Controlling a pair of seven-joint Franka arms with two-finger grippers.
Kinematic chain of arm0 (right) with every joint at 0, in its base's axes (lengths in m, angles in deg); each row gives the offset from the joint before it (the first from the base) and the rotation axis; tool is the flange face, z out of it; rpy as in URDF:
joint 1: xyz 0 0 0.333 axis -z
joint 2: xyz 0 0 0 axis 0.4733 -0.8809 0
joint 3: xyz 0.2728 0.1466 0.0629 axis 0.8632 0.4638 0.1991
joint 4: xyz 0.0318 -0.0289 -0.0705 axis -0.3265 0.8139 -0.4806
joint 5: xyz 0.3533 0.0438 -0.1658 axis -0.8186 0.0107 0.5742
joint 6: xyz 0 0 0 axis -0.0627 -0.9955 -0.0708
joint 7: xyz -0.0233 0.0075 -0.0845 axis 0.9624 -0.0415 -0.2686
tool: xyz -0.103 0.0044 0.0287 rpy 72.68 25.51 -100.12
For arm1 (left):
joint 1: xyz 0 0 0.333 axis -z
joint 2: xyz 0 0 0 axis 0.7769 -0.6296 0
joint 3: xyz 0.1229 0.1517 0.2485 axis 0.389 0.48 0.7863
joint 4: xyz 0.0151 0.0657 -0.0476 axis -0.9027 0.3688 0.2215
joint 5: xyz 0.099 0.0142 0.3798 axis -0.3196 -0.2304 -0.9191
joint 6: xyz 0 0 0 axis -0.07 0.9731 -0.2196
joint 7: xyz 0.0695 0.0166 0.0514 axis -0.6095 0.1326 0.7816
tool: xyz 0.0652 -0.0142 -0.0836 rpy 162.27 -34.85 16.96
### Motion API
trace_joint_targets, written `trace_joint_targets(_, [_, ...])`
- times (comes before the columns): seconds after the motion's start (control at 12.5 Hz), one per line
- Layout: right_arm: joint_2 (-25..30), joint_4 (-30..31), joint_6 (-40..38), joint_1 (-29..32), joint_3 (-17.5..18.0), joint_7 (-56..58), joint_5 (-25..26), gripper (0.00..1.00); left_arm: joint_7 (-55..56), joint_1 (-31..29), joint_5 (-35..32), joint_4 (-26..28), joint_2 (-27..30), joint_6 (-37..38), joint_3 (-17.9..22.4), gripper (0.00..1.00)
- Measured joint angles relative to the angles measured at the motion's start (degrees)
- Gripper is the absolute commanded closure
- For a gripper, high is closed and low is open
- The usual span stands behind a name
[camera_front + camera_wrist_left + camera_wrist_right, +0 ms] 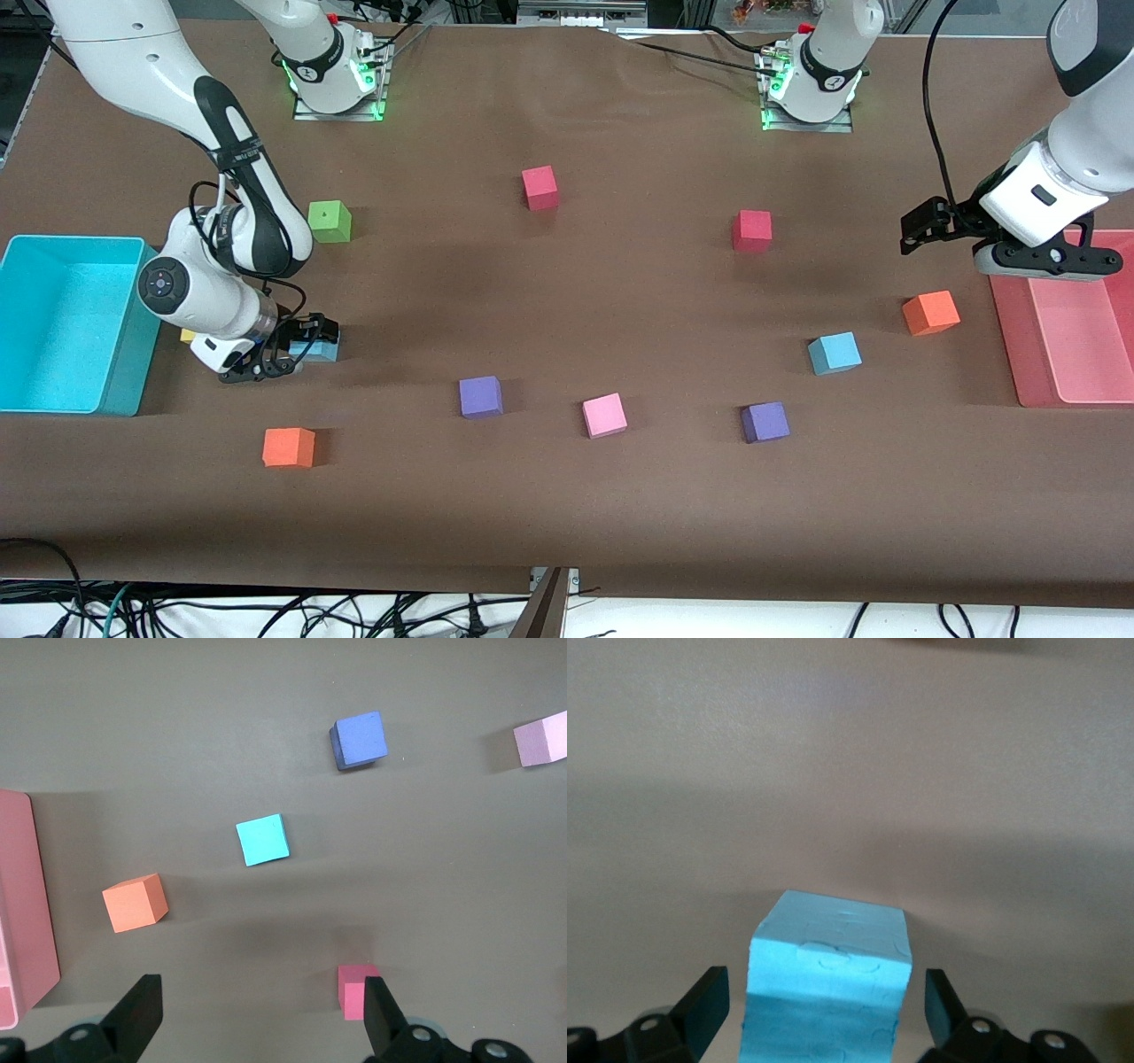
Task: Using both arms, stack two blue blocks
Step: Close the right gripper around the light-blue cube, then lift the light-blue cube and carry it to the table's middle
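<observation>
One blue block [834, 354] lies on the table toward the left arm's end, also in the left wrist view [263, 839]. The other blue block [324, 351] lies beside the cyan bin, mostly hidden by the right gripper; it shows at the bottom middle of the right wrist view [828, 992]. My right gripper [306, 347] is down at the table, open, its fingers either side of that block with a gap on each side [824, 1010]. My left gripper [920, 230] is open and empty in the air beside the pink tray [261, 1014].
A cyan bin [27, 266] stands at the right arm's end, a pink tray [1010, 337] at the left arm's end. Green [330, 221], red [540, 188] [752, 230], orange [289, 447] [930, 313], purple [481, 396] [765, 422] and pink [605, 416] cubes are scattered around.
</observation>
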Motion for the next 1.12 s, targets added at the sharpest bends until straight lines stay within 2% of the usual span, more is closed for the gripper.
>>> trace_joint_targets(0.32, [-0.2,0.3,0.4,0.0,0.0,0.0,0.0,0.48,0.0,0.0,0.0,0.0,0.0,0.0,0.0,0.0])
trace_joint_targets(0.4, [-0.2,0.3,0.5,0.0,0.0,0.0,0.0,0.52,0.0,0.0,0.0,0.0,0.0,0.0,0.0,0.0])
trace_joint_targets(0.8, [0.0,-1.1,0.3,-0.2,1.3,0.0,0.0,0.52,0.0,0.0,0.0,0.0,0.0,0.0,0.0,0.0])
trace_joint_targets(1.12, [0.4,-11.0,-10.9,-2.8,1.8,-0.2,0.0,0.52,0.0,-0.1,0.0,0.0,0.0,0.0,0.0,0.0])
